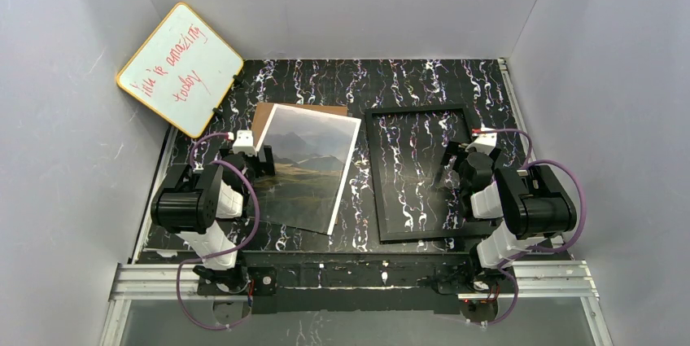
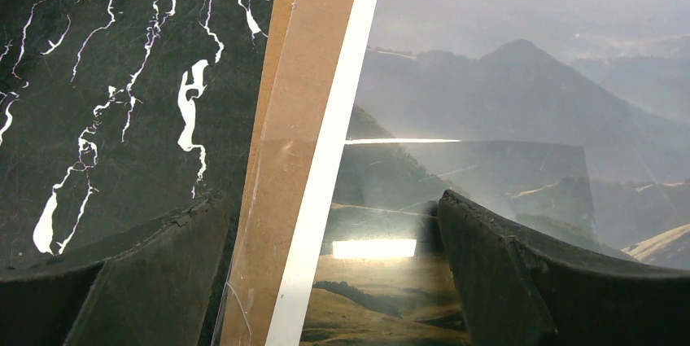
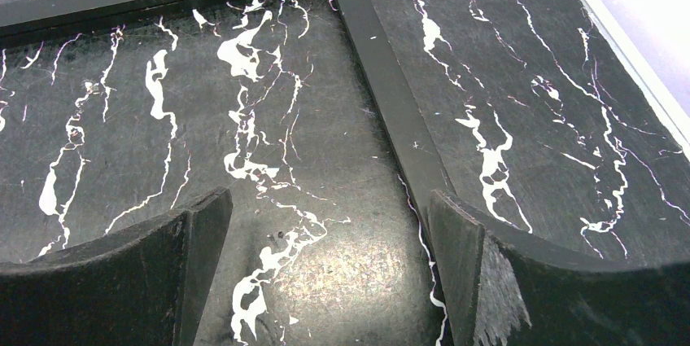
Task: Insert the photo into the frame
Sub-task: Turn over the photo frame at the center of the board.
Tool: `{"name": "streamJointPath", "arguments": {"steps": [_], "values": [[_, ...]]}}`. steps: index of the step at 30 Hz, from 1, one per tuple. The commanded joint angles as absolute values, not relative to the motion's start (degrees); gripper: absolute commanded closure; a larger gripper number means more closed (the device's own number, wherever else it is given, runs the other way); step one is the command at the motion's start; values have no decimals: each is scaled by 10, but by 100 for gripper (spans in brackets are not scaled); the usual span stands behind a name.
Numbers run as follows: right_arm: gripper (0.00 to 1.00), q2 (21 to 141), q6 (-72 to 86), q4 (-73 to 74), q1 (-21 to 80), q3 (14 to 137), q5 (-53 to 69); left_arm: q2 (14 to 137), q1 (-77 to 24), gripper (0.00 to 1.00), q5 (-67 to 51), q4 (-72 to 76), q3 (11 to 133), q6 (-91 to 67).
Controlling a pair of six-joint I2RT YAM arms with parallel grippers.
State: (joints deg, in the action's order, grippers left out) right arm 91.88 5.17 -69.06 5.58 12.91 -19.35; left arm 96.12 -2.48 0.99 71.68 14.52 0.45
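Observation:
The photo (image 1: pixel 307 168), a misty mountain landscape with a white border, lies face up left of centre on the dark marbled table, slightly skewed. The frame (image 1: pixel 372 175) lies flat to its right, thin and black, with the table pattern showing through it. My left gripper (image 1: pixel 257 159) hovers open over the photo's left edge. In the left wrist view its jaws (image 2: pixel 329 208) straddle the white border of the photo (image 2: pixel 504 102). My right gripper (image 1: pixel 450 168) is open over the frame's right part. In the right wrist view it (image 3: pixel 329 199) holds nothing, and one finger sits above the frame's side bar (image 3: pixel 390 94).
A brown hardboard panel (image 1: pixel 281 110) lies under the photo, and a strip of it (image 2: pixel 289 159) shows along the photo's left edge. A yellow-edged whiteboard (image 1: pixel 181 67) with red writing leans against the left wall. Grey walls enclose the table on three sides.

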Motion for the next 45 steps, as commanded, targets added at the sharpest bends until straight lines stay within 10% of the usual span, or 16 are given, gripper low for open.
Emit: {"name": "streamJointPath", "arguments": {"steps": [1,9,13,20,28,39,45], "values": [[1,918,48,-722,53,134,-198,961,-26,2,20,719,148,11],[1,915,62,-708,46,139,-207,956,-26,2,17,714,153,9],[1,892,45,-711,45,135,-186,897,-12,2,34,473,269,-12],[1,771,401,-117,25,367,-429,960,-2,2,52,-76,610,65],[1,841,402,58,-34,539,-102,931,53,8,-88,-234,719,46],[1,884,342,175,231,609,-197,856,54,14,-87,-317,738,95],[1,932,337,189,346,628,-215,849,54,2,-82,-349,739,103]]}}
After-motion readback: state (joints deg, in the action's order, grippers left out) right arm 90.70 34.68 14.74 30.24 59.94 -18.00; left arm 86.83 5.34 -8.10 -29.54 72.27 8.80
